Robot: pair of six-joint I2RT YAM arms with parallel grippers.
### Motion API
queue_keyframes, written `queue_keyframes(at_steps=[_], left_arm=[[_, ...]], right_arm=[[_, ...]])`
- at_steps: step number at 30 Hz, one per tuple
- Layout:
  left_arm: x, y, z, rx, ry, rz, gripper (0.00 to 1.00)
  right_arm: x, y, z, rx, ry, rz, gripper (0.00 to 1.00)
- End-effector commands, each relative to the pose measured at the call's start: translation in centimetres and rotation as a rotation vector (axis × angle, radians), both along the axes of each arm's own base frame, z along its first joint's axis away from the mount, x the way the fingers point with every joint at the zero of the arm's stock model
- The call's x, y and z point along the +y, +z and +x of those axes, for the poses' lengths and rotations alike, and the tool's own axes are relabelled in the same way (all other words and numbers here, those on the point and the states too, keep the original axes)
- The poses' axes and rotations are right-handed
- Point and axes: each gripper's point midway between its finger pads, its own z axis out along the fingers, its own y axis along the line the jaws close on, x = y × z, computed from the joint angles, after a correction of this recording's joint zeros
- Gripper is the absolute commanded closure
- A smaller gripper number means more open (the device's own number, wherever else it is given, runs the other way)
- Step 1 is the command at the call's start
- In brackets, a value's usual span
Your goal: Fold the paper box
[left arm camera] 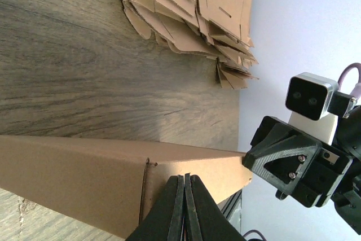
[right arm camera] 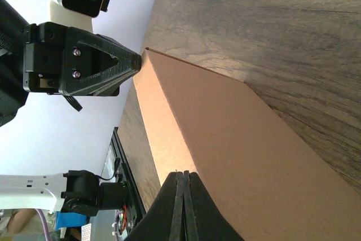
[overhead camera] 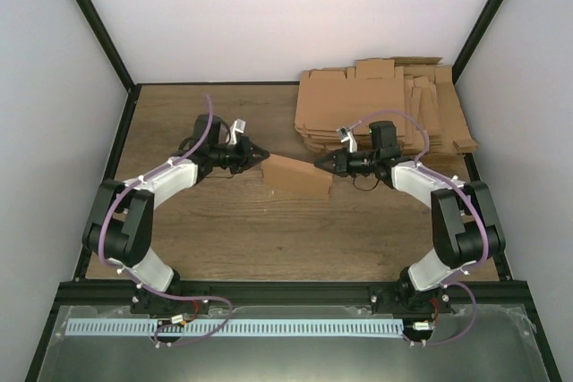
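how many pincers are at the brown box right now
2. The left pincer, shut, has its tip against the left end of the paper box. The right pincer, shut, has its tip against the right end. None looks hidden.

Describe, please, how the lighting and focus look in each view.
Top external: soft, even light, the back wall washed out, faint shadow beside the paper box. Left wrist: table grain sharp, background overexposed. Right wrist: the box's narrow face brightly lit.
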Motion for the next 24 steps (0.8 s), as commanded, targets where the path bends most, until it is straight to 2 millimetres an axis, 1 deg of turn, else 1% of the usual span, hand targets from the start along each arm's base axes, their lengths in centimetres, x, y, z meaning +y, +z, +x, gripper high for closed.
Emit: queue_keyframes(at_steps=[1,5,8,10,12,13,15,17,18,19,21,22,23,24], left_arm=[[0.7,-2.3,-1.0,0.077,0.015,0.061,0.96],[0.8,-1.0,-0.9,0.049,0.015,0.071,0.96],[1.1,0.5,-1.2,0.026,0.005,0.106,0.93],[1.6,2.3,-1.5,-0.013,0.006,0.132,0.91],[2.3,4.4,-2.1,-0.057,0.017,0.162,0.86],[2.7,5.3,-2.5,-0.079,0.022,0.178,0.83],[3.4,6.0,-3.6,-0.093,0.024,0.209,0.73],[3.9,5.6,-5.2,-0.072,0.014,0.222,0.60],[4.1,4.9,-5.9,-0.049,0.006,0.228,0.54],[4.3,4.1,-6.7,-0.023,0.000,0.234,0.50],[4.7,2.4,-8.1,0.021,-0.009,0.246,0.46],[4.8,1.6,-8.7,0.040,-0.017,0.248,0.45],[4.8,0.9,-9.3,0.056,-0.026,0.247,0.44],[4.8,0.3,-9.8,0.070,-0.036,0.250,0.44]], right_arm=[[-0.5,-4.4,-1.3,0.102,-0.016,-0.079,0.99],[-0.4,-3.0,-1.5,0.064,-0.010,-0.079,0.99],[0.1,-2.1,-2.6,0.046,0.027,-0.088,0.99],[0.8,-1.9,-4.1,0.042,0.063,-0.107,0.99],[1.5,-2.2,-6.0,0.051,0.095,-0.133,0.99],[1.8,-2.4,-7.2,0.054,0.107,-0.146,0.99],[1.9,-3.4,-9.3,0.085,0.113,-0.172,0.99],[1.4,-4.6,-11.1,0.121,0.108,-0.197,0.99],[1.1,-5.0,-11.7,0.127,0.102,-0.208,0.99],[0.7,-5.3,-12.1,0.127,0.094,-0.222,0.99],[-0.1,-5.1,-11.9,0.099,0.056,-0.270,0.98],[-0.4,-4.7,-11.6,0.077,0.038,-0.290,0.96],[-0.8,-4.2,-11.3,0.064,0.016,-0.315,0.89],[-1.1,-3.7,-10.9,0.051,-0.005,-0.334,0.75]])
